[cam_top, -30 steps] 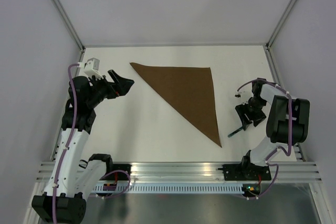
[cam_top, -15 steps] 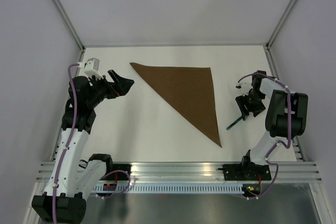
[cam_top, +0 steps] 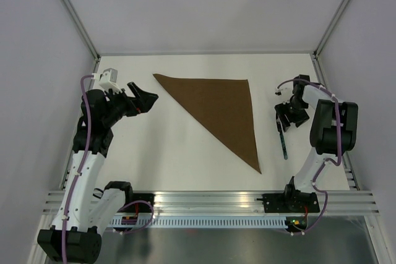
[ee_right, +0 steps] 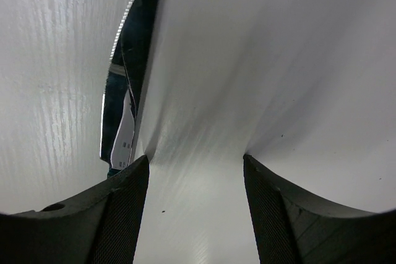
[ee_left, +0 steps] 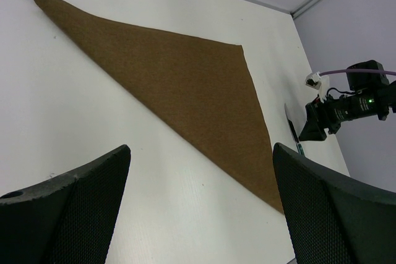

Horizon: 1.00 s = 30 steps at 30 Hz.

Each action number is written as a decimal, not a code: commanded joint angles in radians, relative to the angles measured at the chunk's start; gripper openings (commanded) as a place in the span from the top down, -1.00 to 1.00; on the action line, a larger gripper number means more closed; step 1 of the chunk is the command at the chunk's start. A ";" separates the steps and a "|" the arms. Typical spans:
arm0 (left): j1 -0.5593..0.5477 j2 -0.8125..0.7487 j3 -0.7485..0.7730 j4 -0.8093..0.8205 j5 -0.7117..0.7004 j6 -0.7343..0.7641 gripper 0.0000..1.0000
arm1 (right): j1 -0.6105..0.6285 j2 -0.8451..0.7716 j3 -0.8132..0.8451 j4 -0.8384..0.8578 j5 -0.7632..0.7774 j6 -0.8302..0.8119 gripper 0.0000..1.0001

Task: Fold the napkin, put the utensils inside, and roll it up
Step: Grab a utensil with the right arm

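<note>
White worktop (cam_top: pixel 167 153) — dark brown cloth napkin (cam_top: pixel 216 106), flat. Slim teal-handled knife (cam_top: pixel 283 141) by gaping right pincer (cam_top: pixel 286 115); left pincer (cam_top: pixel 145 99) gapes too.

Top view is bright and even for me. The light is diffuse from above, with only faint soft shadows beside the arms on the white table (cam_top: pixel 185 153). No blown glare, just a dull sheen on the metal rail (cam_top: pixel 210 197). Left wrist view is sharp on the napkin (ee_left: pixel 185 85), with the left fingers (ee_left: pixel 74 214) dark. Right wrist view is warped and streaky. The knife (ee_right: pixel 124 128) is blurred, with a bright reflection on the blade. Grey shadow between the right fingers (ee_right: pixel 117 214).
</note>
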 commanded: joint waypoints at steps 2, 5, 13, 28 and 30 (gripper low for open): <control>0.000 0.008 0.013 0.017 0.012 -0.010 -0.99 | 0.016 0.036 0.004 0.048 0.027 0.029 -0.37; 0.000 0.018 0.019 0.018 0.018 -0.012 -0.99 | 0.006 -0.001 0.010 0.053 0.023 0.047 -0.35; 0.000 0.028 0.027 0.017 0.020 -0.010 -0.99 | -0.034 -0.156 0.013 -0.012 -0.089 0.002 -0.29; 0.000 0.028 0.035 0.018 0.027 -0.029 -0.99 | -0.013 -0.330 -0.246 -0.007 -0.120 -0.284 -0.35; 0.000 0.028 0.035 0.018 0.027 -0.029 -0.99 | -0.007 -0.331 -0.260 0.007 -0.117 -0.285 -0.36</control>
